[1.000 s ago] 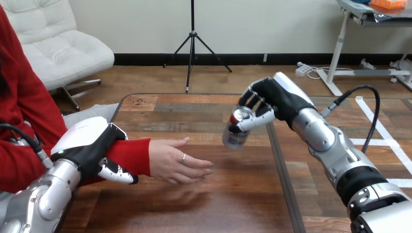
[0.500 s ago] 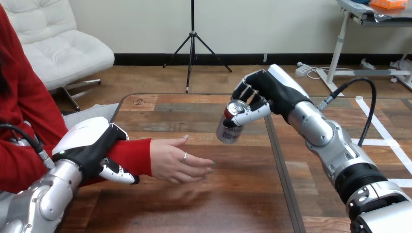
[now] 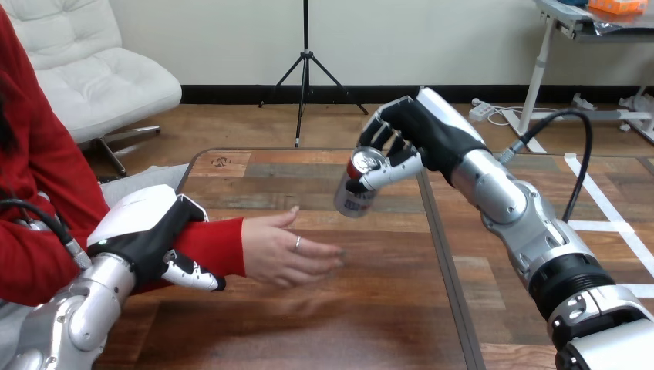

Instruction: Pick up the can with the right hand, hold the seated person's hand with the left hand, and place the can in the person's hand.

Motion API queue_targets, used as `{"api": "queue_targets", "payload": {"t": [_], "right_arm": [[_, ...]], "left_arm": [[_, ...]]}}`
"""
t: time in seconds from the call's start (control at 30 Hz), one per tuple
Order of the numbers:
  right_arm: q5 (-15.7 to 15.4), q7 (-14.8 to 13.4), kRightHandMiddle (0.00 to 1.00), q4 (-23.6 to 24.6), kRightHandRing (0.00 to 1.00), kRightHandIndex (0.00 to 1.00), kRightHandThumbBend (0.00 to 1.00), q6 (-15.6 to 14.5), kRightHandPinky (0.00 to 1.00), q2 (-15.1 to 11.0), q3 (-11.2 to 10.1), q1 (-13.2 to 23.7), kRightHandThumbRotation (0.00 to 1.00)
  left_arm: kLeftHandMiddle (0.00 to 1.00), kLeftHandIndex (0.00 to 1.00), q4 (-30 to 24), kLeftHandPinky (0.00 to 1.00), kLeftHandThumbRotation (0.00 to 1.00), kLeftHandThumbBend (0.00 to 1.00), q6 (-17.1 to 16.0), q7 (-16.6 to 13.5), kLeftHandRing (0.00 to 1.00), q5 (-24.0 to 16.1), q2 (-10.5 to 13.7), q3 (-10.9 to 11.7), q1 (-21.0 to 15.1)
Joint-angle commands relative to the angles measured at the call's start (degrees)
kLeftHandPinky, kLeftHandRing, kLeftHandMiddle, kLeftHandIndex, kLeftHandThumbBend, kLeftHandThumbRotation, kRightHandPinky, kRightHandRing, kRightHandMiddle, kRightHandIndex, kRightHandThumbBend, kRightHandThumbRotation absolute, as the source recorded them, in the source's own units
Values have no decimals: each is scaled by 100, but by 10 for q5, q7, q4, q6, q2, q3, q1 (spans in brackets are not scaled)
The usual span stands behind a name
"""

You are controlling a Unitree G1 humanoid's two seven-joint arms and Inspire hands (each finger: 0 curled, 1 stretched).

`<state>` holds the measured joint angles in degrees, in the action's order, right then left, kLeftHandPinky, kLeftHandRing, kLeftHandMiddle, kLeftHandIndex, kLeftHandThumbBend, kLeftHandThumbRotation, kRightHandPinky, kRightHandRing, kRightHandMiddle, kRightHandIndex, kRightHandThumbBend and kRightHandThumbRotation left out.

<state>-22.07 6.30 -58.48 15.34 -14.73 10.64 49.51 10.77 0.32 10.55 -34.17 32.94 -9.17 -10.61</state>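
A silver can (image 3: 355, 190) with a red band hangs tilted above the table, top towards me. My right hand (image 3: 411, 139) is shut on it, fingers and thumb wrapped round its upper part. The person's hand (image 3: 283, 250) is held thumb side up just over the table, left of and below the can, with a gap between them. My left hand (image 3: 152, 233) is curled round the person's forearm in the red sleeve (image 3: 208, 247), just behind the wrist.
The wooden table (image 3: 324, 324) runs to a seam (image 3: 443, 270) under my right forearm. The person sits at the view's left.
My right hand has carried the can left and a little up, closer to the person's open hand. The person's hand has risen slightly. My left hand keeps its hold.
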Motion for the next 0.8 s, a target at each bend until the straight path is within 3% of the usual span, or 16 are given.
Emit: {"api": "queue_targets", "payload": {"t": [0.0, 0.77], "right_arm": [[21, 0, 36, 68, 30, 43, 80, 21, 24, 8, -7, 23, 0], [23, 20, 41, 94, 36, 43, 78, 25, 30, 23, -5, 10, 0]], "left_arm": [[36, 35, -70, 23, 0, 75, -43, -62, 29, 8, -13, 31, -103], [36, 36, -77, 26, 0, 76, -37, -86, 31, 6, -22, 35, -128]]}}
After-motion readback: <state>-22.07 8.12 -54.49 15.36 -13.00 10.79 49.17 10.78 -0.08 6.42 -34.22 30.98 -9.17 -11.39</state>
